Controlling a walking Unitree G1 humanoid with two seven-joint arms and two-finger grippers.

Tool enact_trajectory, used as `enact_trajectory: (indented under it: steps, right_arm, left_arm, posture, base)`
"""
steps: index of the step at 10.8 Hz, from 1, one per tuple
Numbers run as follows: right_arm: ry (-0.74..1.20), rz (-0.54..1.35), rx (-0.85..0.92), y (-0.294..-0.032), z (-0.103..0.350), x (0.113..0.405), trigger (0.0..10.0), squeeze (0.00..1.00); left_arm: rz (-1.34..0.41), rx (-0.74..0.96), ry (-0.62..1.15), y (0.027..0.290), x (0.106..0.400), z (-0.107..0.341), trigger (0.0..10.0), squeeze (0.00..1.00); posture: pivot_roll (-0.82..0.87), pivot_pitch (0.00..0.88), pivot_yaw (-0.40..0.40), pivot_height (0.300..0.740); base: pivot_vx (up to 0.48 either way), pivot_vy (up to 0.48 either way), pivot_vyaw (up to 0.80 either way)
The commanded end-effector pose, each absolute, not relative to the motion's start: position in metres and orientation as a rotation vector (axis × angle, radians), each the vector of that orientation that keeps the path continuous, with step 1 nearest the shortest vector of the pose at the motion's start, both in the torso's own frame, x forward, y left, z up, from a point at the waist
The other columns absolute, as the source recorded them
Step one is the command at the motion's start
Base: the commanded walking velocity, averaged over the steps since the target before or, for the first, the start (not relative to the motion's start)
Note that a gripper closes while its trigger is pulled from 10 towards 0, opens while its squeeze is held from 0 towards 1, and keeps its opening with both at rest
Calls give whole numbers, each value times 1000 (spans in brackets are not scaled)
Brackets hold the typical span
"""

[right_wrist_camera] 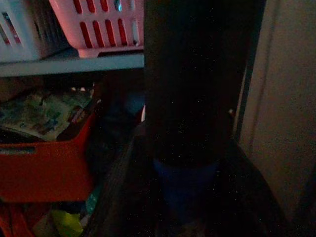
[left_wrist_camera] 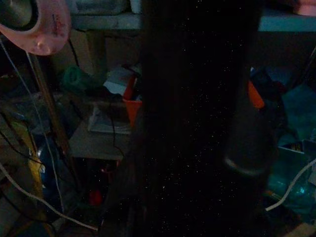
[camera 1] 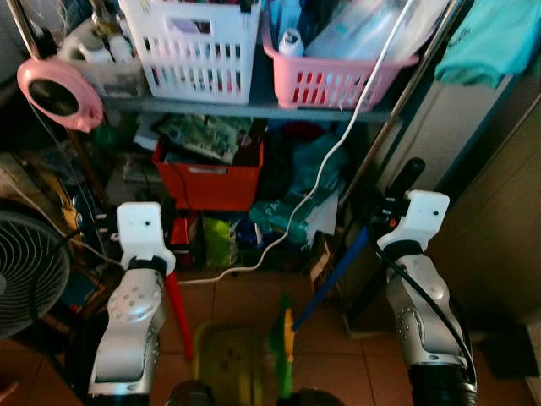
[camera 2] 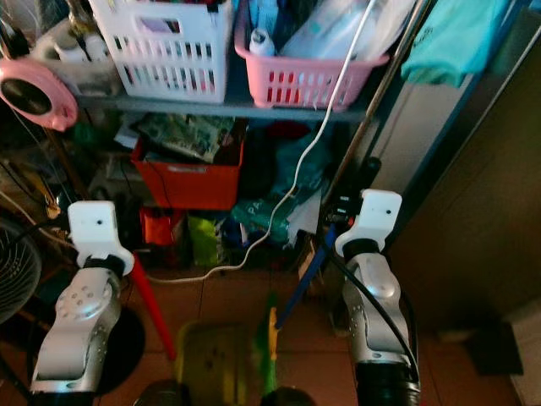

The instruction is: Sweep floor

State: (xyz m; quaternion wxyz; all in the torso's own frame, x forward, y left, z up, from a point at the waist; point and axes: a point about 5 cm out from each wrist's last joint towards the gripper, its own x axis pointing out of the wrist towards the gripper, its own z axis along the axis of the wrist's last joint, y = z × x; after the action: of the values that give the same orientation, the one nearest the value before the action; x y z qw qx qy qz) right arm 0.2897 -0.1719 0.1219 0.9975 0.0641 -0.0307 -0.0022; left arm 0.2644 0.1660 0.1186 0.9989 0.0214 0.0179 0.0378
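My right gripper (camera 1: 404, 210) is shut on a broom handle whose black grip (camera 1: 411, 174) sticks up above the wrist. Its blue shaft (camera 1: 335, 274) slants down to a green broom head (camera 1: 285, 347) on the tiled floor (camera 1: 245, 296). My left gripper (camera 1: 142, 223) is shut on the red handle (camera 1: 178, 315) of a yellow-green dustpan (camera 1: 226, 362), which rests low between my arms. In each wrist view the held handle is a dark column close to the lens (left_wrist_camera: 197, 118) (right_wrist_camera: 195, 84). The fingers themselves are hidden.
Straight ahead is a cluttered shelf holding a white basket (camera 1: 194, 42) and a pink basket (camera 1: 330, 74), with a red crate (camera 1: 208, 178) and bags beneath. A white cable (camera 1: 325, 165) hangs down. A fan (camera 1: 25, 271) stands left, a brown wall (camera 1: 499, 228) right.
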Motion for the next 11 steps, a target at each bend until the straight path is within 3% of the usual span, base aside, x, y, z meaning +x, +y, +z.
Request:
enact_trajectory:
  steps: [1,7,11]
  right_arm:
    - [-100,0,137,-170,131,291,10000,0]
    - [-97,12,136,-168,131,296,10000,0]
    - [-95,8,128,-170,130,297,10000,0]
  left_arm:
    - [75,54,16,167,265,125,10000,0]
    - [79,67,8,168,267,129,10000,0]
    - [74,36,-5,163,271,134,10000,0]
  posture:
    - [63,41,-28,740]
    - [78,39,-42,740]
    - [69,32,-41,740]
  base:
    - [-262,0,0]
    - [-308,0,0]
    - [0,0,0]
